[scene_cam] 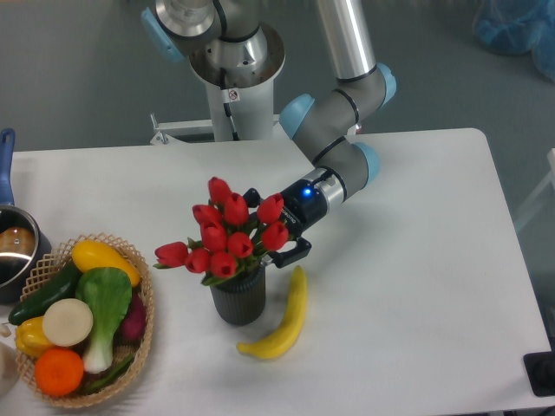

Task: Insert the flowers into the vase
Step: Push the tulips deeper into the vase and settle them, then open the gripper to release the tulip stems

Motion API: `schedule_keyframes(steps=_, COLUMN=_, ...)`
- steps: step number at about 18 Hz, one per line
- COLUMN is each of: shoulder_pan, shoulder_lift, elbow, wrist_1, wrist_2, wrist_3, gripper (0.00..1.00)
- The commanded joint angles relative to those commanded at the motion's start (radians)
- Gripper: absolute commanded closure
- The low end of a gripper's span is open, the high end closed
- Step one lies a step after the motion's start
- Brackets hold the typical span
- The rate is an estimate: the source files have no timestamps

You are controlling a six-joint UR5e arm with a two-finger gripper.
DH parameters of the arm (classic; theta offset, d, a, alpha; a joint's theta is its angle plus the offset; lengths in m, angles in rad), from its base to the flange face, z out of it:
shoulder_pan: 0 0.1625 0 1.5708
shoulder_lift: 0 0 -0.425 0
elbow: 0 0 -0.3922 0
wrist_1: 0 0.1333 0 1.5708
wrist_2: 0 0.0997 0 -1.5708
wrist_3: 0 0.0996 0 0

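The flowers [226,235], a bunch of red tulip buds with green leaves, stand over the mouth of the vase [238,297], a dark grey ribbed cylinder near the table's middle. Their stems reach down to the vase's rim, and the bunch hides the mouth. My gripper [276,232] comes in from the right at the height of the blooms. Its black fingers sit against the right side of the bunch. The buds cover the fingertips, so their grip on the stems does not show.
A yellow banana [285,318] lies just right of the vase. A wicker basket [144,320] of vegetables and fruit stands at the front left. A metal pot [15,251] with a blue handle sits at the left edge.
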Motion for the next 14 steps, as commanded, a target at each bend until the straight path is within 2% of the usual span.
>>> schedule_keyframes(steps=9, shoulder_pan=0.003, shoulder_lift=0.015, elbow=-0.015, wrist_1=0.000, wrist_2=0.028, wrist_3=0.017, gripper=0.30)
schedule_keyframes(steps=12, shoulder_pan=0.018, shoulder_lift=0.018, elbow=-0.014, wrist_1=0.000, wrist_2=0.029, wrist_3=0.017, gripper=0.23)
schedule_keyframes(steps=14, shoulder_pan=0.050, shoulder_lift=0.057, elbow=-0.018, wrist_1=-0.002, wrist_2=0.055, wrist_3=0.017, gripper=0.15)
